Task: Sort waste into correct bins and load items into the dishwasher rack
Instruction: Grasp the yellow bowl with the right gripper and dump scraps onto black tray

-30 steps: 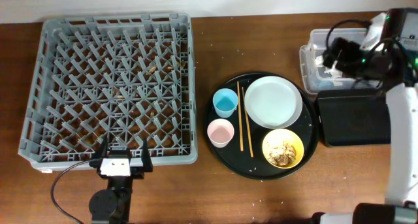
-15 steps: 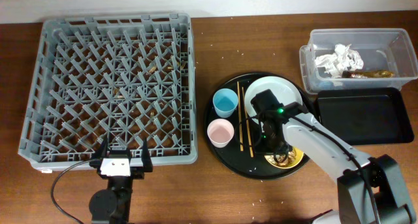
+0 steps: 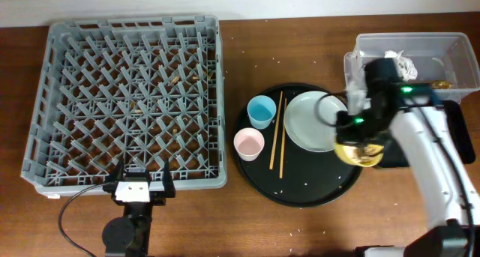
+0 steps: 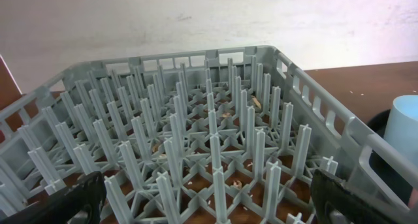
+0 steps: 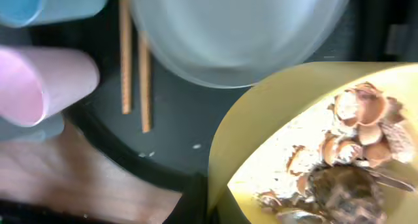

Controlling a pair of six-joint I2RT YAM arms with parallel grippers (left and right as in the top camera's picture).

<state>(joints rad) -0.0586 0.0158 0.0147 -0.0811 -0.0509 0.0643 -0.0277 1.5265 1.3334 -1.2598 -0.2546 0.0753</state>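
My right gripper (image 3: 351, 135) is shut on the rim of the yellow bowl (image 3: 361, 152), which hangs over the right edge of the round black tray (image 3: 300, 188). In the right wrist view the yellow bowl (image 5: 274, 119) holds tan food scraps (image 5: 353, 152), and the jaws pinch its rim at the bottom. The white plate (image 3: 311, 121), blue cup (image 3: 261, 111), pink cup (image 3: 249, 144) and chopsticks (image 3: 277, 133) lie on that tray. My left gripper (image 3: 139, 188) stands open at the front edge of the grey dishwasher rack (image 3: 127, 100), nothing between its fingers (image 4: 65, 201).
The clear tub (image 3: 450, 43) at the back right holds crumpled napkins (image 3: 397, 62) and a gold-brown wrapper (image 3: 442, 83). The shallow black tray (image 3: 454, 113) lies in front of it, mostly hidden by my right arm. Rice grains dot the round black tray, and tan scraps lie in the rack.
My right gripper has shut on the yellow bowl's rim and carried it up and to the right, off its spot on the round tray. The left arm has not moved.
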